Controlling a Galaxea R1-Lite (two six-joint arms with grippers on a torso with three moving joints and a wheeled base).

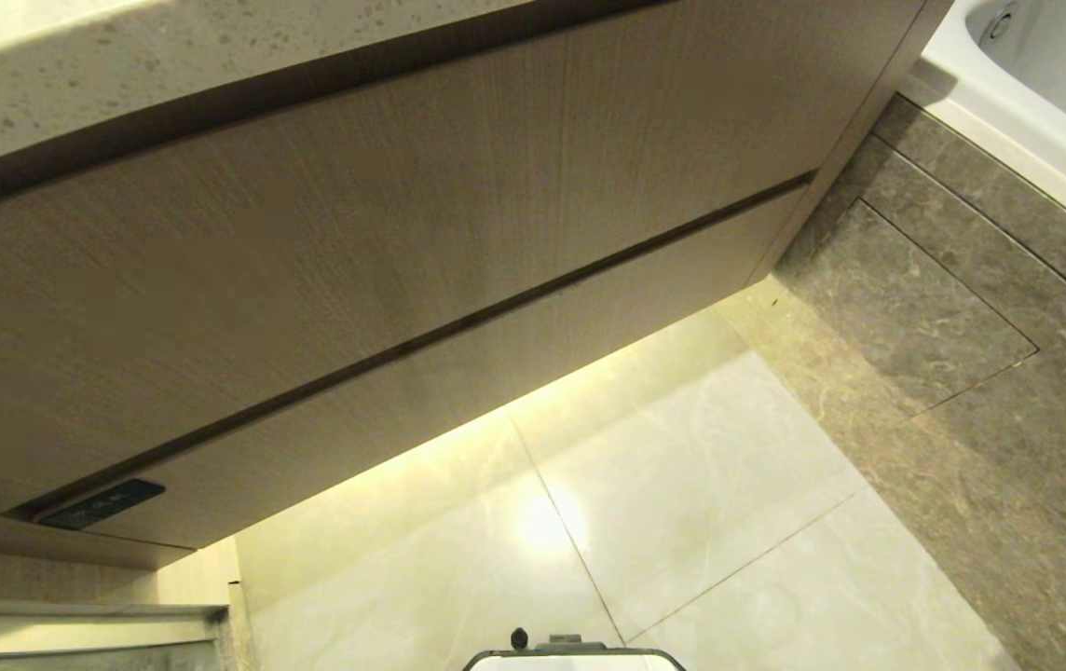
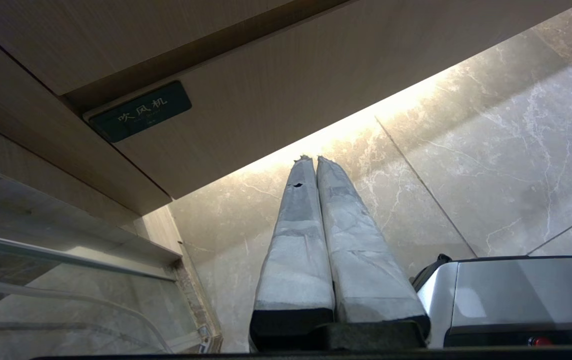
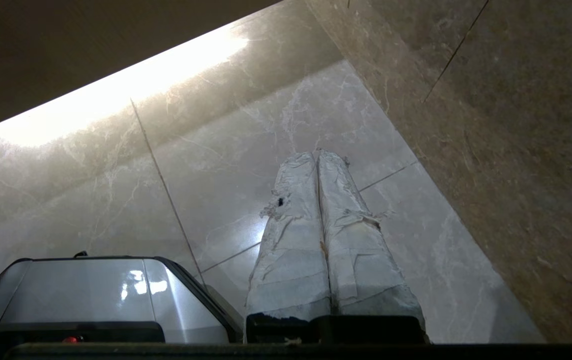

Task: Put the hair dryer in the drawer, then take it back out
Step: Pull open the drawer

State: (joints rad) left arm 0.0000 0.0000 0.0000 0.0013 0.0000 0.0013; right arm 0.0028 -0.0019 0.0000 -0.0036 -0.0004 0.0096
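The drawer [image 1: 458, 401] is the low light-brown wood-grain front under a taller panel, and it is pushed shut; it also shows in the left wrist view [image 2: 326, 85]. The hair dryer is out of view. My left gripper [image 2: 314, 159] hangs low over the pale floor tiles below the drawer, its taped fingers [image 2: 296, 240] pressed together and empty. My right gripper [image 3: 316, 152] hangs the same way over the floor farther right, shut on nothing. Neither gripper shows in the head view.
A dark label plate [image 1: 102, 503] sits in the gap at the drawer's left end. A white bathtub [image 1: 1036, 102] with a grey stone side [image 1: 962, 308] bounds the right. My base's silver cover [image 1: 575, 660] is below. A glass pane [image 2: 66, 280] stands left.
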